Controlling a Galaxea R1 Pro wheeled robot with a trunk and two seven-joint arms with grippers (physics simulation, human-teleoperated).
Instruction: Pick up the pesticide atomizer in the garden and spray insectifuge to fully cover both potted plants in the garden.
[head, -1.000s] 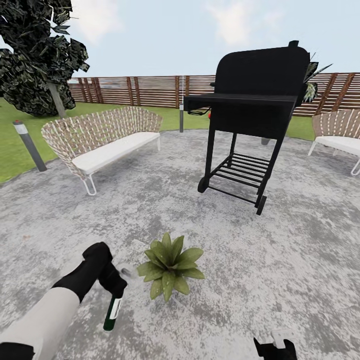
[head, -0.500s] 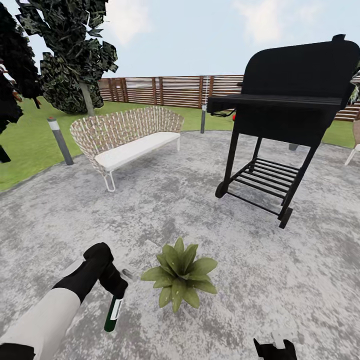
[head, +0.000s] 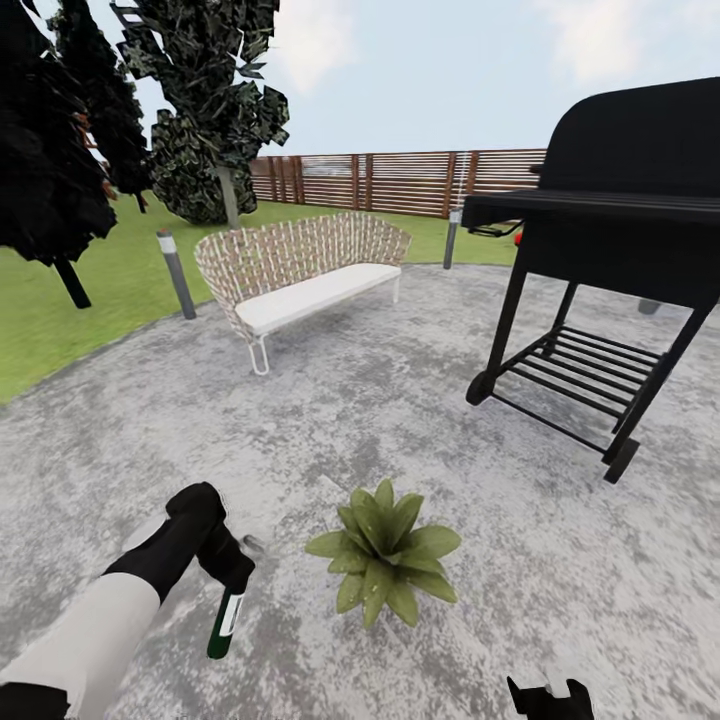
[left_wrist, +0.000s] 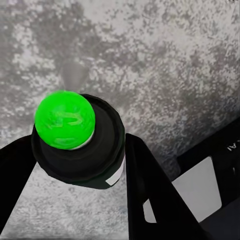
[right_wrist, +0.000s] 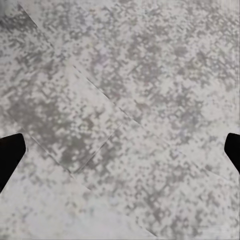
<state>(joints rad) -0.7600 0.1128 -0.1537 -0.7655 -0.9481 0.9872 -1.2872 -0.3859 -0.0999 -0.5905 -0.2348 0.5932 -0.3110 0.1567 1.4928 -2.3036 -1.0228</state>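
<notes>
**Left gripper holds the atomizer head-up beside the first plant**

The left gripper (head: 232, 578) is clamped on the pesticide atomizer (head: 225, 623), its dark fingers (left_wrist: 150, 185) pressing either side of the bottle's upper body. In the head view the slim dark green bottle hangs below the gripper with its white label showing, over the near part of the grey paved patio (head: 420, 420). The right gripper (head: 545, 695) sits low at the frame's bottom edge, its two fingertips set wide apart over bare paving, holding nothing.

The bottle looks light, rigid and smooth, so it could twist or slip in a two-finger pinch. The present hold, close under the spray head, seems sensible, since it keeps the nozzle steady for aiming. In the left wrist view, the end of the bottle shows as a bright green round face.

Just beside the bottle, toward the patio's middle, stands one potted plant (head: 385, 560), a rosette of pointed green leaves; its pot is hidden under them. Farther off are a black barbecue grill (head: 610, 260) and a woven bench (head: 300, 270) near the patio's far edge, then lawn, a slatted wooden fence (head: 400, 182) and dark trees.
</notes>
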